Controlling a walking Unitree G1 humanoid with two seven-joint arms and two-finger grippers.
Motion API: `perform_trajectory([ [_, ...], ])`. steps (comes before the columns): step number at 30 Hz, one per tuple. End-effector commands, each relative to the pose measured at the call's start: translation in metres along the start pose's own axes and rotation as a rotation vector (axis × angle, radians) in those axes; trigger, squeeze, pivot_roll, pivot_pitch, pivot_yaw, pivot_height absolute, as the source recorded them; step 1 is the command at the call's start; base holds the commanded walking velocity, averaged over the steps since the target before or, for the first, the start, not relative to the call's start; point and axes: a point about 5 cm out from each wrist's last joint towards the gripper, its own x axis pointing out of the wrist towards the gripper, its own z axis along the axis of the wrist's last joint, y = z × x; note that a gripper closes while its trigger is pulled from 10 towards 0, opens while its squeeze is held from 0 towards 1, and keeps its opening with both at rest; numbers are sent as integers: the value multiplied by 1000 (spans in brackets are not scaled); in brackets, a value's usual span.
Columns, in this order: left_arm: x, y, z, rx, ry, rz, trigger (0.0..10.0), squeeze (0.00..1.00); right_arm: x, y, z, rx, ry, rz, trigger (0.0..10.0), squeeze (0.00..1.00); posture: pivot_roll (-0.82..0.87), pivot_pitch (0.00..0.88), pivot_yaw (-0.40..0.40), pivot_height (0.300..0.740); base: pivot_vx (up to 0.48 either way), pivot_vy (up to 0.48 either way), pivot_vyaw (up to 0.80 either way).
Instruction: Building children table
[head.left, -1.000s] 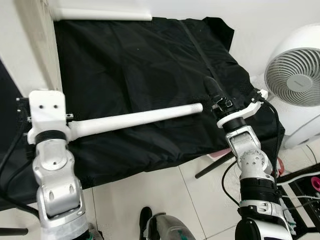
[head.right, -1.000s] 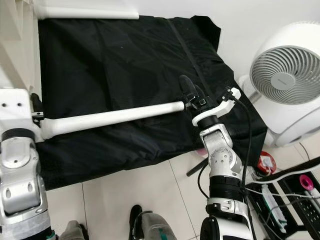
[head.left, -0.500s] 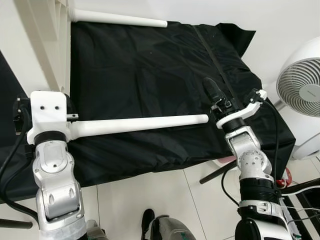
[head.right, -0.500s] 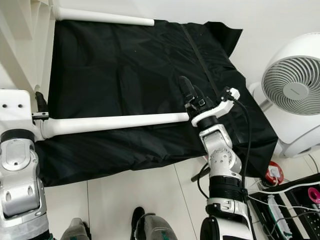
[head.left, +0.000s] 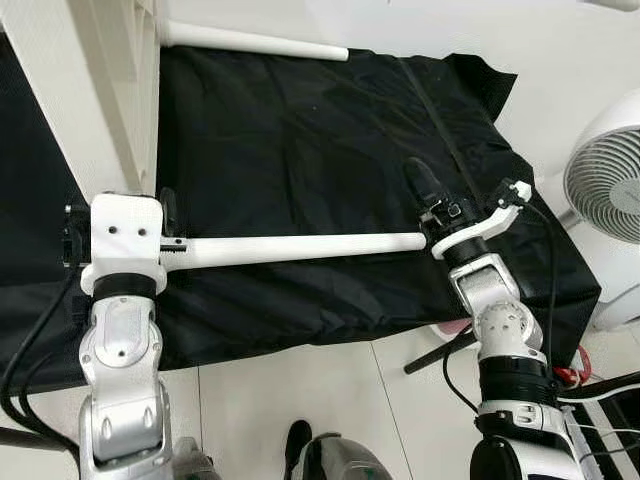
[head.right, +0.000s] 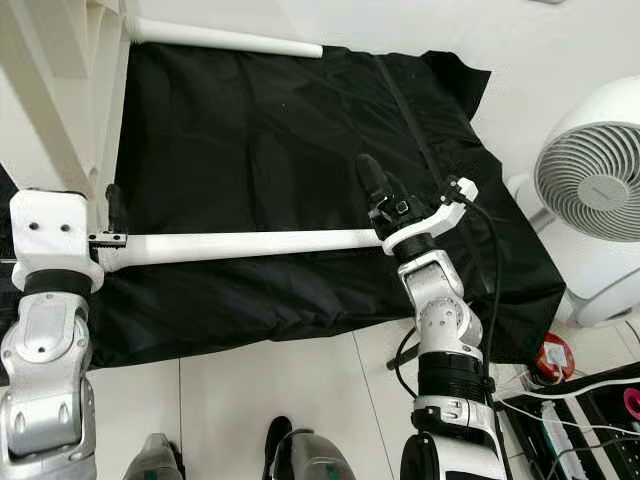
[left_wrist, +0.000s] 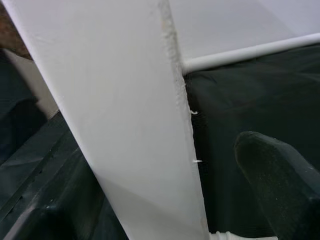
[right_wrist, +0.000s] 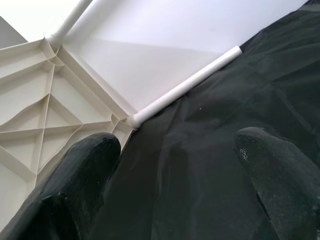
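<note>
A black sheet (head.left: 300, 150) is spread over a low surface in front of the robot and takes up most of the scene. Along its left edge the white table top (head.left: 100, 90) stands on edge, its ribbed underside (right_wrist: 45, 115) facing right across the sheet. One white leg (head.left: 250, 40) is already fitted at the far corner and juts out to the right along the sheet's far edge. A white fan (head.left: 612, 200) stands on the tiled floor (head.left: 300, 400) to the right.

A second white table leg (head.left: 300, 247) lies level above the near part of the sheet, its long axis running left to right. Its left end sits at the left end effector (head.left: 170, 225), whose black fingers appear closed on it just beside the table top's near corner. I judge this leg is already fitted at that corner, so the coming move would be the left arm drawing back toward the robot.

The leg's right end comes up to the wrist of the right arm. The right end effector (head.left: 425, 185) points away toward the far side, its fingers (right_wrist: 90, 160) spread apart with nothing between them, only sheet ahead.
</note>
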Motion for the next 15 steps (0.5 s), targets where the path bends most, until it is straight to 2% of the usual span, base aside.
perform_trajectory([
  [1,-3,-7,3,-16,-21,-71,10000,0,-3,-5,5,-20,-10,-10,10000,0,61,150,-131,740,0,0,0],
  [8,-12,-3,-3,47,-23,-132,10000,0,-2,-5,3,-20,-5,-1,10000,0,78,148,-122,740,0,0,0],
  [14,-24,-3,-4,38,-18,-204,10000,0,-2,-6,1,-17,0,0,10000,0,94,150,-123,740,0,0,0],
  [15,-28,-4,-4,40,-13,-244,10000,0,-2,-6,0,-16,2,1,10000,0,98,149,-121,740,0,0,0],
])
